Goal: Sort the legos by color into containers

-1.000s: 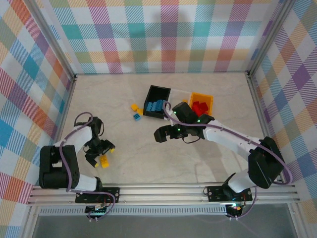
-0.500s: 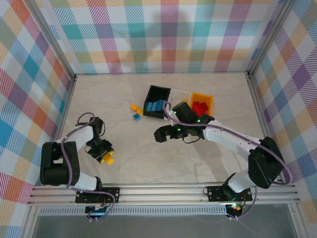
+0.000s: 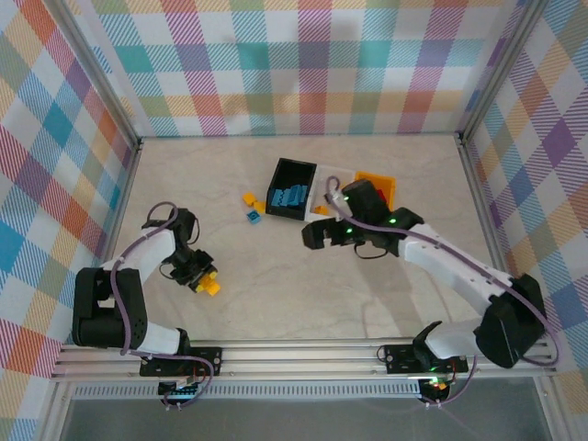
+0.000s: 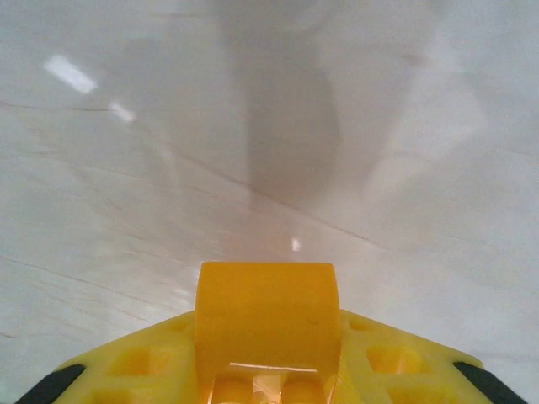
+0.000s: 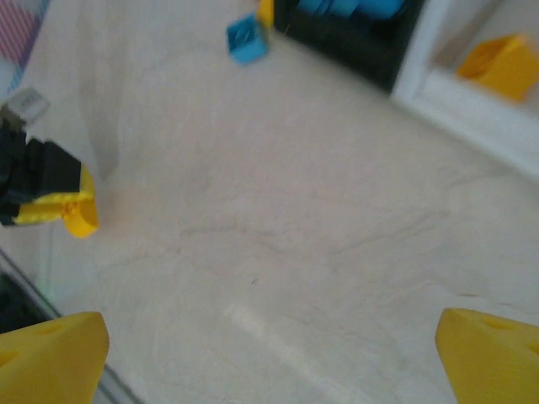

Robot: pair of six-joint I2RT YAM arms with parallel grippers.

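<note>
A robot lab booth: checked cloth walls (image 3: 303,64) on metal bars (image 3: 92,69) stand around the table (image 3: 276,303), with two robot arms (image 3: 450,266) bolted at its near edge.
</note>
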